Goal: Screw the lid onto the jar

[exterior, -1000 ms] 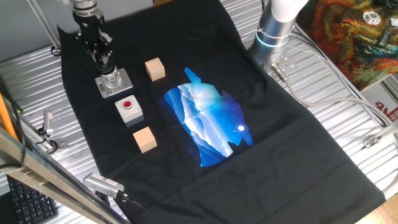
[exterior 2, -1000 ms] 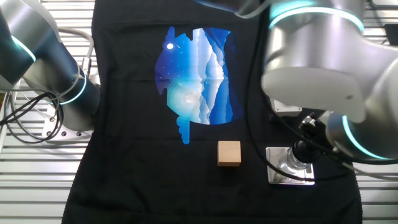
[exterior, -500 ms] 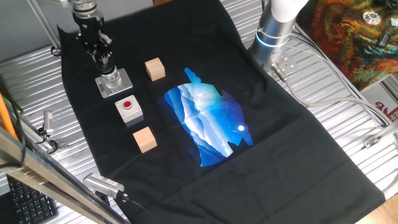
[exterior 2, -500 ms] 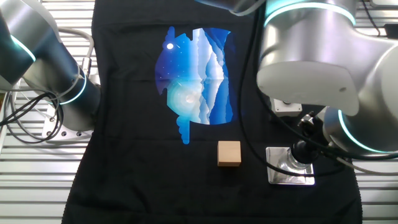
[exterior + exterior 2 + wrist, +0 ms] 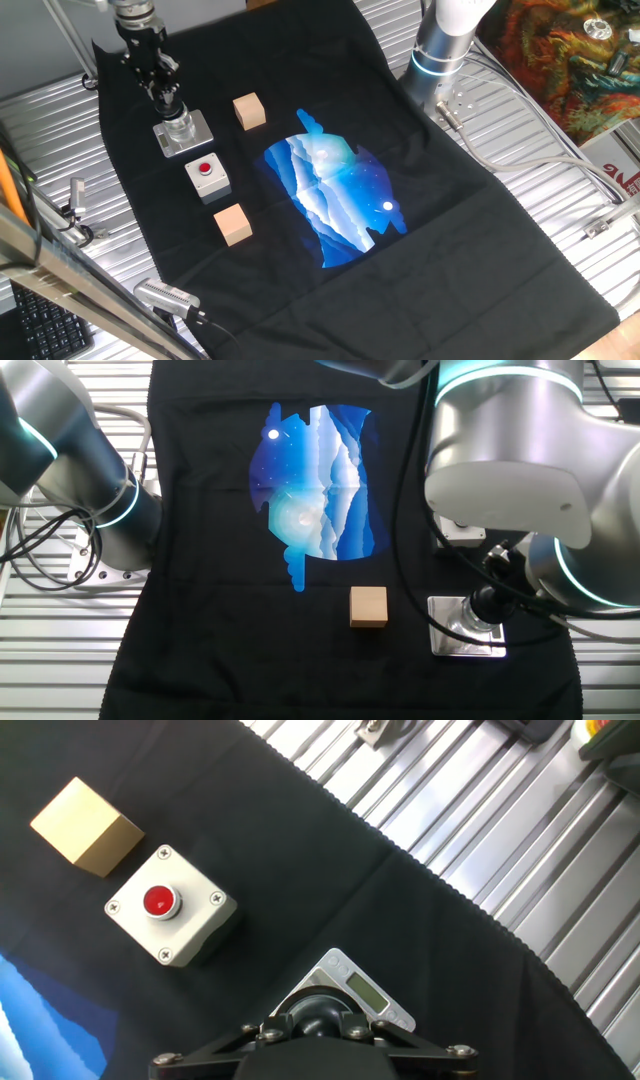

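The jar (image 5: pixel 179 127) stands upright on a grey digital scale at the back left of the black cloth. My gripper (image 5: pixel 166 102) comes straight down onto its top. In the other fixed view the pale jar (image 5: pixel 474 617) shows below the black lid (image 5: pixel 487 600), which sits on top between the fingers. The hand view shows the round black lid (image 5: pixel 320 1012) clasped from both sides by my gripper (image 5: pixel 320 1020), with the scale beneath. The gripper is shut on the lid.
A grey box with a red button (image 5: pixel 207 174) sits just in front of the jar. One wooden cube (image 5: pixel 249 111) lies to its right, another (image 5: pixel 232 223) nearer the front. A second arm's base (image 5: pixel 440 50) stands at the back right. A blue picture (image 5: pixel 335 195) marks the cloth.
The gripper stays on the lid at the jar. In the other fixed view the arm's upper links shift slightly left, then back right.
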`<state>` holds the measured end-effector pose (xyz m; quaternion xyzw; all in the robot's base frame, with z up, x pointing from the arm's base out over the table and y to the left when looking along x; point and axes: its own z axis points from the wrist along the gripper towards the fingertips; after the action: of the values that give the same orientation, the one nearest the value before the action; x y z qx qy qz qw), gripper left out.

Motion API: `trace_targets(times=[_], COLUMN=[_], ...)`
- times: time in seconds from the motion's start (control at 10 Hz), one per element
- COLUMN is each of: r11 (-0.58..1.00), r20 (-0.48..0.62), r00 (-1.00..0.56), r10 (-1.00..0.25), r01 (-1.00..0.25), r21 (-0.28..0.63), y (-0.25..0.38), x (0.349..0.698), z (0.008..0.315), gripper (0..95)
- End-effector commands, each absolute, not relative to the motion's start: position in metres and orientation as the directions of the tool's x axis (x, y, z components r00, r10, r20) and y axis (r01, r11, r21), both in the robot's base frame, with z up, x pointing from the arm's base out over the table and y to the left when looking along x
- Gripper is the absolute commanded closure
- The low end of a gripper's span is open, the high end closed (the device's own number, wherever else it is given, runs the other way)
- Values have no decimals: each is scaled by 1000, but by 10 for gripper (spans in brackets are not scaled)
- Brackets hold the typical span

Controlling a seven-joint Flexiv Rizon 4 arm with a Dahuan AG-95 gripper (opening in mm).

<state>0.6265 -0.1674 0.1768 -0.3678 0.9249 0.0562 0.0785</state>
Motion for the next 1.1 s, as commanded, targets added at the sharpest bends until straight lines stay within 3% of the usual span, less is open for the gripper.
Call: trace_targets(times=[0.1,1.1], r11=[723,727], r20=[-189,-243], r00=[-717,-718], r10=[-671,-652], r01=[-689,-683], r21=[47,66], y=[-168,-177], x=[625,621], z=[178,180], gripper=[950,950])
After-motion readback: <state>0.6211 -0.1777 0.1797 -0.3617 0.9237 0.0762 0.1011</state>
